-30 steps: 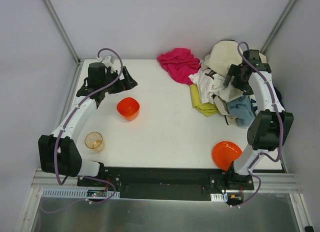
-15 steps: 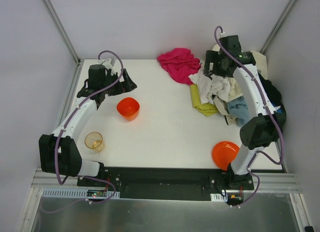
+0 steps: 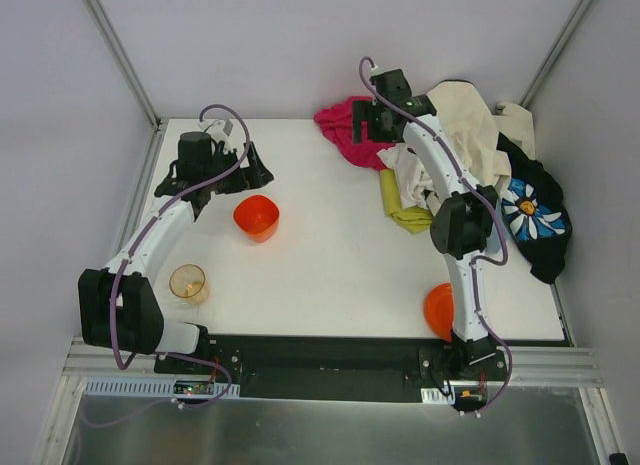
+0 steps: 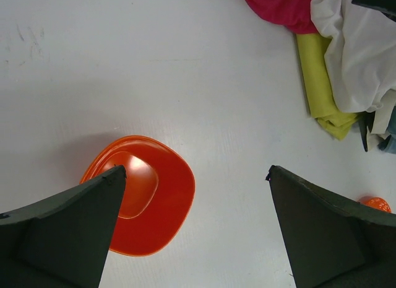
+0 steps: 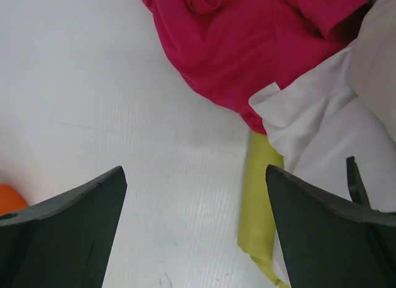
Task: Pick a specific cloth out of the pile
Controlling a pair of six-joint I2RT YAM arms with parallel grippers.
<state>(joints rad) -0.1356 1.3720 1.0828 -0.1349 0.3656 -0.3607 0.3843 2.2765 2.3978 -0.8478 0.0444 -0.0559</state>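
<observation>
Right arm (image 3: pixel 432 157) reaches far — right claw (image 5: pixel 195 172) spread above the cloth (image 5: pixel 260 195); left claw (image 4: pixel 195 171) spread.

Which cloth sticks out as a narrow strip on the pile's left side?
The yellow-green cloth, poking out from under the white garment; the magenta cloth next to it is a bunched heap.

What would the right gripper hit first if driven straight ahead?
Most likely bare table: in its wrist view the open right gripper frames white tabletop. The cloth lies just off that line toward the picture's right, and the magenta cloth lies above. Height is unclear.
</observation>
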